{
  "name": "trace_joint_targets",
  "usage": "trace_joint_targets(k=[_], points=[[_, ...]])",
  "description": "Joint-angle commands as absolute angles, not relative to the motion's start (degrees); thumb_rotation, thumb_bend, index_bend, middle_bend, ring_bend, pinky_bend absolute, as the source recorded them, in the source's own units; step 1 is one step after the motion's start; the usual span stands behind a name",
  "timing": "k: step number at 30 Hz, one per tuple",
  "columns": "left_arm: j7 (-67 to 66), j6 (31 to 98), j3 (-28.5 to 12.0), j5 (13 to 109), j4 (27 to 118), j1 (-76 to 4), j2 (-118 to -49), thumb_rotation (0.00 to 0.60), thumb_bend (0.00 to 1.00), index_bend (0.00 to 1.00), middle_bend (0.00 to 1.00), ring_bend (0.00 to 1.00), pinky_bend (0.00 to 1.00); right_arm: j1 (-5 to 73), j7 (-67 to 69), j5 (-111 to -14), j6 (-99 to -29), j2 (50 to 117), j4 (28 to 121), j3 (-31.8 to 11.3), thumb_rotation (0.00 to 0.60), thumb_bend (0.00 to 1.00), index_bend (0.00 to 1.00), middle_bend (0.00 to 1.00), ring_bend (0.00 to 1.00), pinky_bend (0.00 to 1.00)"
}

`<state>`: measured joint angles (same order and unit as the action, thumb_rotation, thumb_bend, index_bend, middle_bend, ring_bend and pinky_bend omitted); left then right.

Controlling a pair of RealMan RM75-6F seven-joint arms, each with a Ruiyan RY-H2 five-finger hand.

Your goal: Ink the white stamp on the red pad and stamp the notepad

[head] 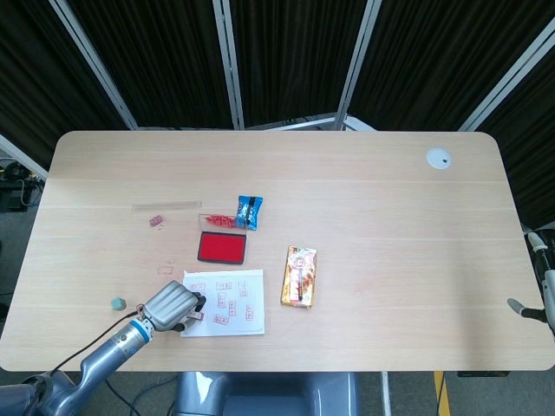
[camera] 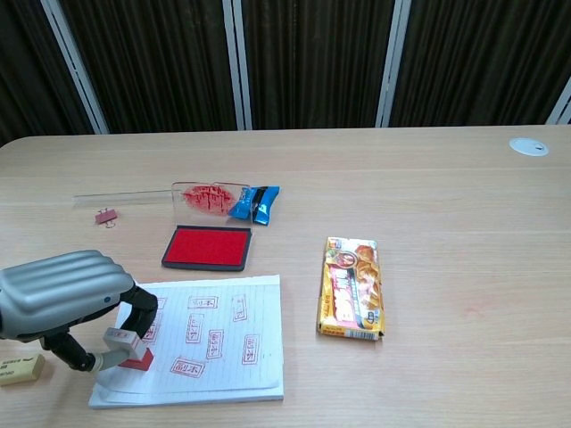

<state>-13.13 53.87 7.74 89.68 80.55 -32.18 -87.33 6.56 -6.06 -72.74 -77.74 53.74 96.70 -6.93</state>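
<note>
My left hand (camera: 62, 294) (head: 170, 305) grips the white stamp (camera: 119, 343), whose red base presses on the lower left corner of the notepad (camera: 223, 343) (head: 234, 308). The lined page carries several red stamp marks. The red ink pad (camera: 207, 247) (head: 222, 247) lies open just beyond the notepad, its clear lid (camera: 205, 195) smeared with red behind it. Only a bit of my right arm (head: 539, 286) shows at the right edge of the head view; the right hand's fingers are in sight.
A yellow snack box (camera: 354, 287) lies right of the notepad. A blue packet (camera: 256, 203) sits beside the pad's lid. A clear ruler (camera: 120, 195) and red clip (camera: 106, 216) lie at the back left, an eraser (camera: 20, 369) at the front left. A white disc (camera: 529, 146) sits far right.
</note>
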Motion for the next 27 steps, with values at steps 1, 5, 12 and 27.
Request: trace_joint_targets(k=[1, 5, 12, 27], points=[[-13.1, 53.9, 7.7, 89.6, 80.4, -32.1, -87.4, 0.6, 0.42, 0.62, 0.57, 0.82, 0.88, 6.6, -6.1, -72.7, -77.7, 53.7, 96.7, -6.9, 0.6, 0.0, 0.0, 0.0, 0.0, 0.0], [-13.0, 54.0, 7.7, 89.7, 80.5, -32.0, -87.5, 0.6, 0.42, 0.62, 0.57, 0.82, 0.88, 6.6, -6.1, -72.7, -77.7, 53.7, 96.7, -6.9, 0.6, 0.0, 0.0, 0.0, 0.0, 0.0], [-11.1, 55.3, 6.9, 89.9, 82.3, -32.1, -86.1, 0.6, 0.42, 0.62, 0.57, 0.82, 0.88, 6.5, -6.0, -72.7, -77.8, 53.7, 96.8, -6.9, 0.6, 0.0, 0.0, 0.0, 0.0, 0.0], [-2.5, 62.9, 0.9, 89.4, 91.5, -32.4, -75.3, 0.6, 0.42, 0.61, 0.56, 0.82, 0.88, 6.4, -6.0, -73.1, -78.1, 53.5, 97.2, -6.8, 0.6, 0.0, 0.0, 0.0, 0.0, 0.0]])
